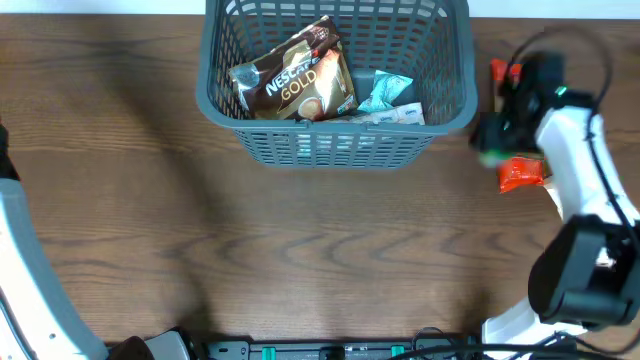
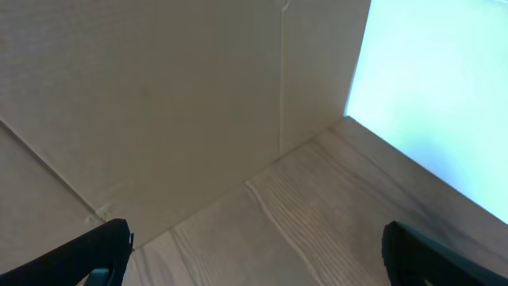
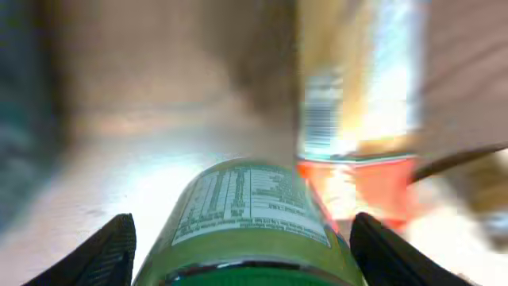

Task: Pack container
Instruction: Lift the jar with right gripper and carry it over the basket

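Container (image 1: 330,148): big blue-grey lattice basket, rolled rim, far-centre on table (image 1: 300,260), holding Nescafé Gold packet (image 1: 295,75) and teal packet (image 1: 385,92). My right gripper (image 3: 246,238), off its right side, clamps green-labelled can (image 3: 250,202). Left gripper (image 2: 254,246) jaws spread, empty.

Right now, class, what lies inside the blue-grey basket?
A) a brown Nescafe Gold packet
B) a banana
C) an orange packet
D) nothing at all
A: the overhead view shows the brown Nescafe Gold packet leaning inside the basket, beside a teal packet.
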Controlling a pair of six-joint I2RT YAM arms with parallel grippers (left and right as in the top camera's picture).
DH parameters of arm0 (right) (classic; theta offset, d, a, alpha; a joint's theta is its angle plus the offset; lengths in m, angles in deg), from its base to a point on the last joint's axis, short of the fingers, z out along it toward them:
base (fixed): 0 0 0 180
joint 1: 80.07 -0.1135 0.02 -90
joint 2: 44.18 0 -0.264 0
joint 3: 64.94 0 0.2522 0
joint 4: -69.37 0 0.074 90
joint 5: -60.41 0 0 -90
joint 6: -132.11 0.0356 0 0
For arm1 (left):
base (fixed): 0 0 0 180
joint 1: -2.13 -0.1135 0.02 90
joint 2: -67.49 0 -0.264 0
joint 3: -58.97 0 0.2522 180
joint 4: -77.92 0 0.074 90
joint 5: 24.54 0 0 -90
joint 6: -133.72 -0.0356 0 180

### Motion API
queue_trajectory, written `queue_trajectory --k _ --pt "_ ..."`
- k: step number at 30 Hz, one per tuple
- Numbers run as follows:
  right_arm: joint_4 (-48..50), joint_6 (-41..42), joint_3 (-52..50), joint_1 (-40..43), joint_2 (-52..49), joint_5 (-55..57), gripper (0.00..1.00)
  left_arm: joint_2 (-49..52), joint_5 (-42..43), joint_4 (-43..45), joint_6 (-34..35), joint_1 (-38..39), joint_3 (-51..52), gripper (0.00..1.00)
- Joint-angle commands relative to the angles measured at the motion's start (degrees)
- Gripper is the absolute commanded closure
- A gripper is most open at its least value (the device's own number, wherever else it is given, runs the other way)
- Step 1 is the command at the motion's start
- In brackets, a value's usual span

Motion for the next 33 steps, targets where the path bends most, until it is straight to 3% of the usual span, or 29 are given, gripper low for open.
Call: queue_trajectory --k 1,8,12,24,33 --pt "-3.7 1.8 13.1 -0.1 5.7 1.6 0.99 0.0 -0.7 0.0 0.5 -0.3 0.1 0.02" --pt "-11.4 1.1 36.9 -1.4 6.6 1.5 0.99 0.0 -0.7 0.0 0.5 -0.3 0.1 0.01" --pt "-11.9 -2.5 43.3 -5.3 6.6 0.7 0.99 0.0 -0.7 0.0 0.5 -0.3 0.1 0.01" --pt "-7.1 -3.6 44.6 -25.2 0.4 4.4 0.99 0.0 -0.7 0.0 0.5 -0.3 0.1 0.01" --pt "-5.6 -1.2 44.6 -28.1 -10.9 5.9 0.99 0.0 -0.7 0.0 0.5 -0.3 0.1 0.02"
